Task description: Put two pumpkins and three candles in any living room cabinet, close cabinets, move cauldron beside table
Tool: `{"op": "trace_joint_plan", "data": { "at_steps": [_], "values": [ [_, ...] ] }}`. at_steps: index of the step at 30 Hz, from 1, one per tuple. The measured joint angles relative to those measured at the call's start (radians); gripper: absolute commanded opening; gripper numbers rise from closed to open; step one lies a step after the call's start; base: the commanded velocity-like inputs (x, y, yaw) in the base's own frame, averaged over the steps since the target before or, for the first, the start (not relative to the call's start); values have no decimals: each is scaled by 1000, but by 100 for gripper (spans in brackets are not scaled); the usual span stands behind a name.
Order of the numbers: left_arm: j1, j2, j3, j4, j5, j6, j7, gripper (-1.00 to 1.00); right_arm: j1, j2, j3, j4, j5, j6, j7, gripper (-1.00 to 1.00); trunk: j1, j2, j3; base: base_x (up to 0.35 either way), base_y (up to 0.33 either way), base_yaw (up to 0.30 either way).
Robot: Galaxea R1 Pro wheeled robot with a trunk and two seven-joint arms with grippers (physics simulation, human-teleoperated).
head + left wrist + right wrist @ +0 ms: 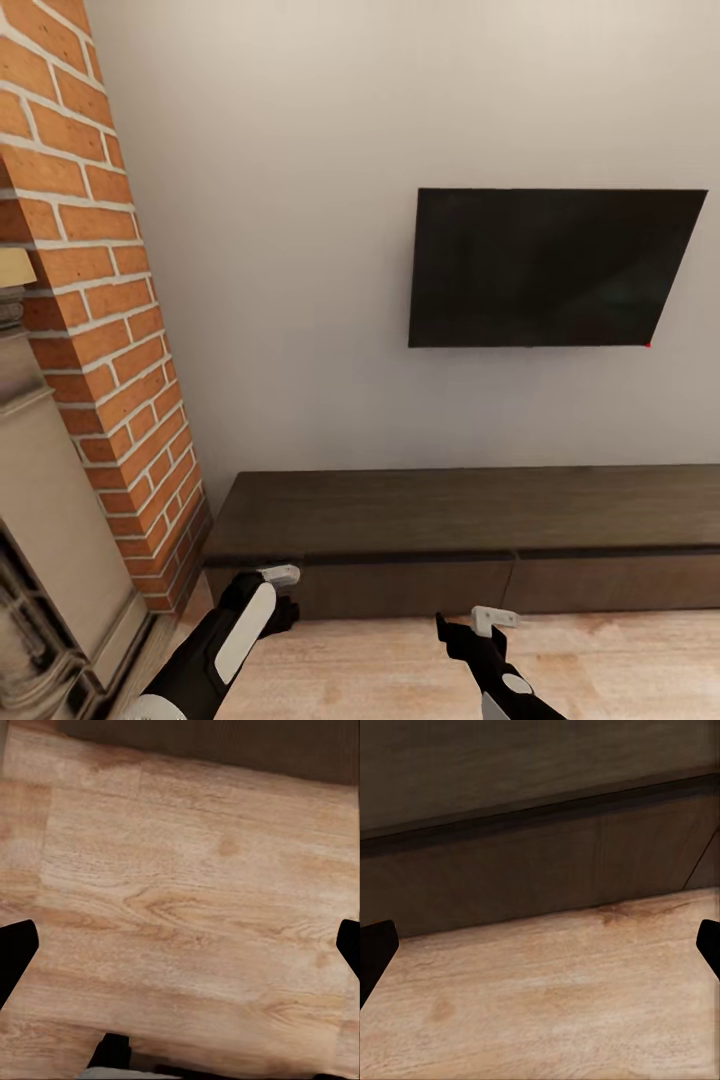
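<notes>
A pale plaster wall (300, 200) fills most of the head view, with a dark flat television (550, 268) mounted on it to the right of centre. At the left a red brick chimney column (95, 300) runs down to the floor, and beside it stands a pale carved fireplace surround (45, 530). The floor (380, 665) is light wood planking with a strong grain, seen close up in the left wrist view (180, 907) and in the right wrist view (547, 997). The cabinet (450, 540) is a long, low, dark-brown unit set against the wall under the television, reaching from just beside the brick column out past the right edge; its flat handleless fronts sit flush and closed, and its top is bare. The right wrist view shows its front face and a seam between two fronts (547, 862). The left gripper (272, 590) hangs just before the cabinet's left end, the right gripper (478, 625) near its middle. Both have their fingers spread wide and released, holding nothing: dark fingertips (15, 952) sit at opposite edges of each wrist view (375, 952).
</notes>
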Motion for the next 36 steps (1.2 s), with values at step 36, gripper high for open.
{"op": "trace_joint_plan", "data": {
  "at_steps": [36],
  "values": [
    [236, 149, -47, 883, -130, -857, -390, 100, 180, -1, 2, 291, -29, 30, -80, 100, -138, 252, 113, 0, 0, 0]
  ]
}}
